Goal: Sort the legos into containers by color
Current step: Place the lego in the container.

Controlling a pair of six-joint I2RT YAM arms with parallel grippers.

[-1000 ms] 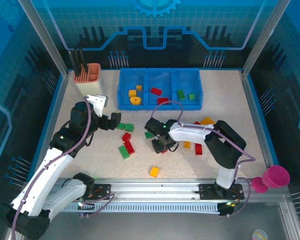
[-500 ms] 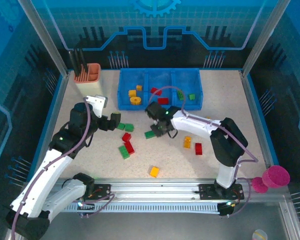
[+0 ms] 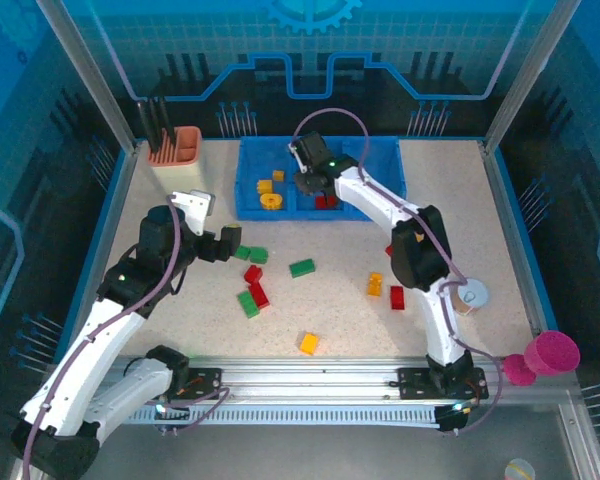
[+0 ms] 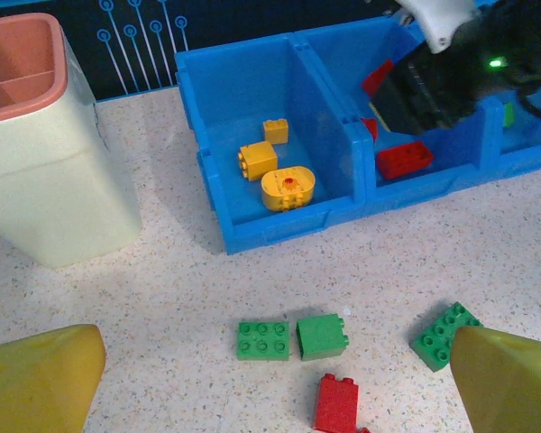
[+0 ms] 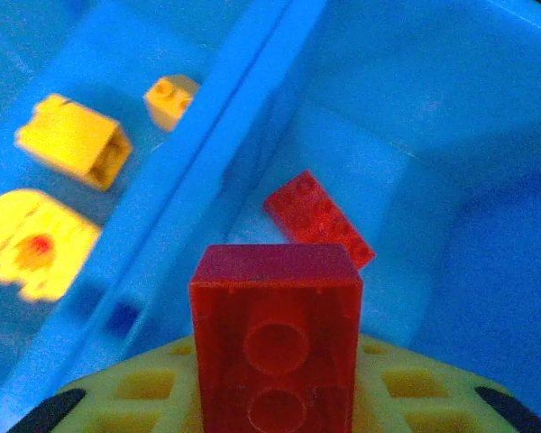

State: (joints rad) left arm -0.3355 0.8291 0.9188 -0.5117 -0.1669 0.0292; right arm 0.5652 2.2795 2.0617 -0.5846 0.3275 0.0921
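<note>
- Table, loose legos: 2 yellow-orange bricks, 3 red bricks, 4 green bricks. Right arm may hide more.
- Left gripper: jaws spread wide, empty, above green pair.
- Far side: blue tray, 3 compartments.
- Left compartment: 2 yellow bricks, 1 round yellow piece.
- Middle compartment: red pieces, at least 2.
- Right compartment: green piece, count unclear behind arm.
- Right gripper: over middle compartment, pinched on held red brick.

Right claw above blue tray, middle compartment
</note>
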